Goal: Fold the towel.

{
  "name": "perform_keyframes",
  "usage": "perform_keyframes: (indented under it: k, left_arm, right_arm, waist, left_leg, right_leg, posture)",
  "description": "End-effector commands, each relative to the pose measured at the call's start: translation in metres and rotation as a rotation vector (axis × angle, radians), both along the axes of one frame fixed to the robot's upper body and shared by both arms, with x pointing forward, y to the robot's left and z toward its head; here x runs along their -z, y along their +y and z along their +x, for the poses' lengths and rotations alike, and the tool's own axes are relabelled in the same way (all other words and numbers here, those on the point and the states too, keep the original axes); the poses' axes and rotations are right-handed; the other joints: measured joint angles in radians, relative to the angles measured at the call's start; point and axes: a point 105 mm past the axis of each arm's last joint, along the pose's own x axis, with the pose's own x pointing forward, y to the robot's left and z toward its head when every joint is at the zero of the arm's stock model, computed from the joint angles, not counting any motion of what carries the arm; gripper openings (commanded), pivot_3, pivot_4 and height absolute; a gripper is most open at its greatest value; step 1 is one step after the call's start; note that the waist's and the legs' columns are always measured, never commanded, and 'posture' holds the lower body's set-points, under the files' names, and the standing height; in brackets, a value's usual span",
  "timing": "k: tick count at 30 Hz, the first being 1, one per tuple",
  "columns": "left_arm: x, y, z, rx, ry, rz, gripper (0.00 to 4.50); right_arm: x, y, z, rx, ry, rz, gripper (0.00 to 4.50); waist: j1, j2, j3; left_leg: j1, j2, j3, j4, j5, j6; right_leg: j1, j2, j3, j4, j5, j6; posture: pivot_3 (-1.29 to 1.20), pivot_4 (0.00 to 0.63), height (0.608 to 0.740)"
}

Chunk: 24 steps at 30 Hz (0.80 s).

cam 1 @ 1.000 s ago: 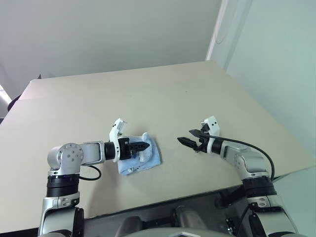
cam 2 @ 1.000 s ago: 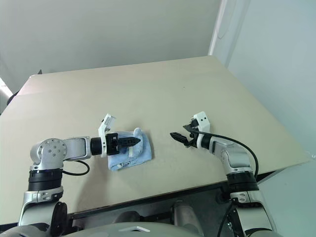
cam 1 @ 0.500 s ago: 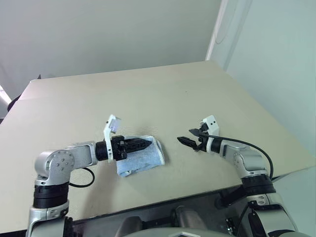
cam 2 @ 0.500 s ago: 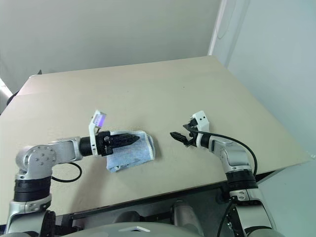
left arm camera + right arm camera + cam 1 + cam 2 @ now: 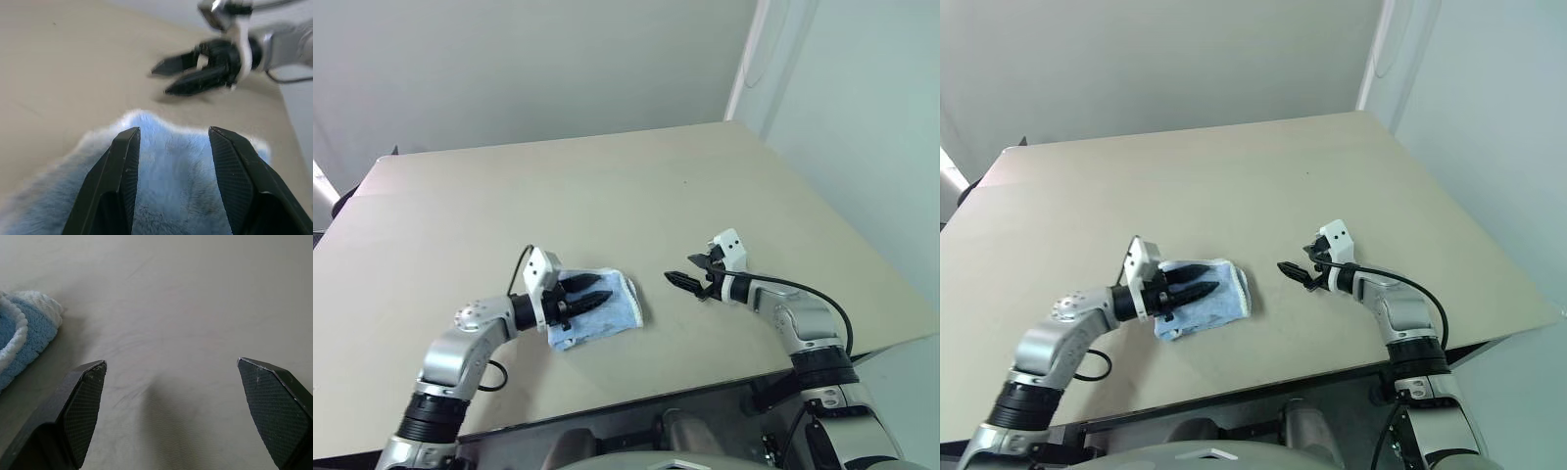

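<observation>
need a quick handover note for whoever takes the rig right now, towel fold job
Left gripper: open, over the small light blue terry towel with white edging, holding nothing.
Right gripper: open wide, empty, over bare beige table to the right of the towel, apart from it.
Towel: lies bunched in a small folded bundle near the table's front edge.
Done: it looks folded over at least once.
Left: probably check the edges and tidy the fold.
</observation>
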Motion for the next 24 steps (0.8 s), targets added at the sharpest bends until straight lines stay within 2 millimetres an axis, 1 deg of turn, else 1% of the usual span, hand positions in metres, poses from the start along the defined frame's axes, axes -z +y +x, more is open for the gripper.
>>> perform_keyframes:
  k: [1,4,6,9,11,15,17,19,20,22,23,24]
  left_arm:
    - [0.019,-0.004,0.002,0.016,-0.041,0.045,2.34]
    - [0.035,-0.007,0.006,-0.001,-0.034,0.042,2.34]
    - [0.04,-0.01,0.01,-0.008,-0.039,0.04,2.34]
    - [0.041,-0.015,0.018,-0.03,-0.063,0.02,2.34]
    - [0.039,-0.018,0.019,-0.031,-0.069,-0.003,2.34]
    - [0.034,-0.02,0.014,-0.018,-0.07,-0.047,2.34]
    - [0.035,-0.018,0.012,-0.02,-0.077,-0.04,2.34]
    - [0.035,-0.017,0.011,-0.024,-0.087,-0.033,2.34]
    - [0.033,-0.017,0.01,-0.021,-0.1,-0.032,2.34]
    - [0.023,-0.014,0.007,-0.009,-0.134,-0.042,2.34]
    - [0.019,-0.013,0.005,-0.004,-0.146,-0.044,2.34]
    - [0.014,-0.01,0.004,0.002,-0.157,-0.044,2.34]
  right_arm:
    - [-0.02,0.0,0.004,-0.019,-0.057,0.022,4.5]
    - [-0.023,0.002,0.002,-0.041,-0.052,0.031,4.5]
    - [-0.026,0.005,-0.001,-0.058,-0.043,0.057,4.5]
    - [-0.029,0.008,-0.005,-0.08,-0.016,0.103,4.5]
    - [-0.034,0.01,-0.006,-0.09,0.004,0.147,4.5]
    - [-0.053,0.019,-0.013,-0.155,0.045,0.263,4.5]
    - [-0.061,0.023,-0.011,-0.16,0.098,0.318,4.5]
    - [-0.06,0.03,-0.013,-0.19,0.215,0.327,4.5]
    - [-0.06,0.033,-0.015,-0.206,0.29,0.362,4.5]
    - [-0.059,0.042,-0.019,-0.241,0.416,0.398,4.5]
    - [-0.057,0.044,-0.021,-0.248,0.447,0.391,4.5]
    - [-0.051,0.046,-0.022,-0.246,0.481,0.364,4.5]
  waist:
    - [-0.001,0.0,0.0]
    - [0.004,0.001,0.0]
    - [0.014,0.001,-0.001]
    - [0.026,0.002,-0.002]
    - [0.027,0.003,-0.002]
    - [0.026,0.004,-0.002]
    - [0.024,0.004,-0.002]
    - [0.023,0.004,-0.002]
    - [0.023,0.004,-0.002]
    - [0.023,0.004,-0.002]
    - [0.023,0.004,-0.002]
    - [0.023,0.004,-0.002]
  left_leg:
    - [0.0,0.0,0.0,0.0,0.0,0.0]
    - [0.002,0.0,0.0,0.0,0.0,0.0]
    - [0.006,0.0,0.0,0.0,0.0,0.0]
    - [0.012,0.0,0.0,0.0,0.0,0.0]
    - [0.014,0.0,-0.001,0.001,0.0,0.0]
    - [0.014,0.0,-0.001,0.001,0.0,0.0]
    - [0.013,0.0,-0.001,0.001,0.0,0.0]
    - [0.013,0.001,-0.001,0.001,0.0,0.001]
    - [0.013,0.001,-0.001,0.001,0.0,0.001]
    - [0.012,0.001,-0.001,0.001,0.0,0.001]
    - [0.012,0.001,-0.001,0.0,0.0,0.001]
    - [0.011,0.002,-0.001,0.0,0.0,0.001]
  right_leg:
    - [0.0,0.0,0.0,0.0,0.0,0.0]
    - [0.002,0.0,0.0,0.001,0.0,0.0]
    - [0.006,0.0,-0.001,0.0,-0.001,-0.001]
    - [0.013,0.0,-0.001,0.0,-0.002,-0.001]
    - [0.016,0.0,-0.001,0.0,-0.002,0.0]
    - [0.016,0.0,-0.001,-0.001,-0.001,0.001]
    - [0.016,0.0,-0.001,-0.001,-0.001,0.001]
    - [0.015,0.0,-0.001,-0.001,-0.001,0.001]
    - [0.015,0.0,-0.001,0.0,-0.001,0.001]
    - [0.014,0.0,-0.001,0.0,-0.001,0.001]
    - [0.014,0.0,-0.001,0.0,-0.001,0.001]
    - [0.013,0.001,-0.001,0.0,-0.001,0.001]
  posture:
    - [0.0,0.0,0.74]
    - [0.0,0.0,0.74]
    - [0.0,0.0,0.74]
    - [0.0,0.0,0.74]
    - [0.0,0.0,0.74]
    - [0.0,0.0,0.74]
    - [0.0,0.0,0.74]
    - [0.0,0.0,0.74]
    - [0.0,0.0,0.74]
    - [0.0,0.0,0.74]
    - [0.0,0.0,0.74]
    - [0.0,0.0,0.74]
